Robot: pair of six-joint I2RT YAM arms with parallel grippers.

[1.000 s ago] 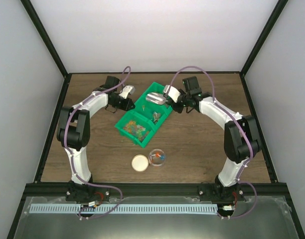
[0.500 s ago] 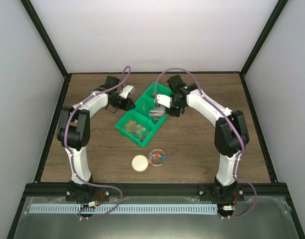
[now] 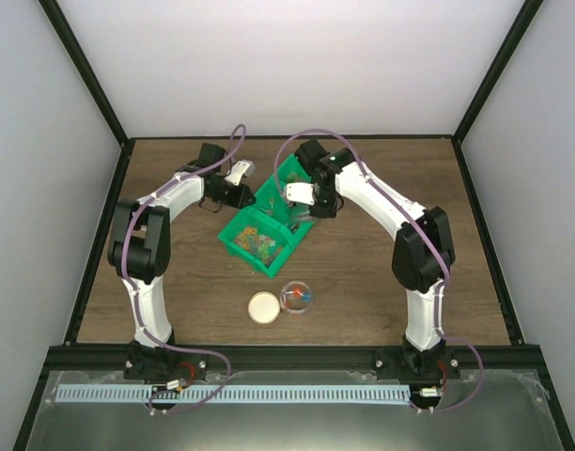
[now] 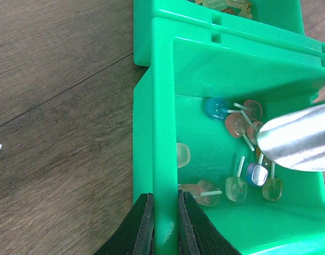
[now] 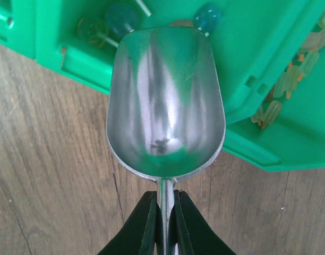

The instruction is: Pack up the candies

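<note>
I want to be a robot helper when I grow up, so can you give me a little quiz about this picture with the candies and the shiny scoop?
1. True or false: the metal scoop has candies in it.
2. What is the left claw pinching? A) the wall of the green bin B) the scoop C) nothing at all
3. Fill in: the right claw grips the scoop by its ____.
Key: 1 false, the scoop is empty. 2 A. 3 handle.
</note>
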